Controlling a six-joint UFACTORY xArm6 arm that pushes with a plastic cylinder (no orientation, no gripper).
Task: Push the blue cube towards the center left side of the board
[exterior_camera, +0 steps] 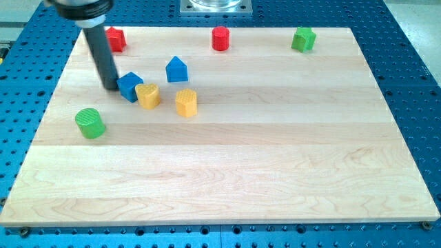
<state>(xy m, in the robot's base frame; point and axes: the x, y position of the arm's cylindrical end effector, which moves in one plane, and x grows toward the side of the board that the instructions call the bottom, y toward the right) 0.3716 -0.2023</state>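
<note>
The blue cube (129,86) sits in the upper left part of the wooden board (227,179). My tip (111,87) rests on the board right at the cube's left side, touching or nearly touching it. A yellow heart-shaped block (148,95) touches the cube's right side.
A blue house-shaped block (177,69) stands to the upper right of the cube. A yellow block (186,102) lies further right. A green cylinder (90,122) sits below left. A red block (116,39), a red cylinder (220,38) and a green block (303,39) line the top edge.
</note>
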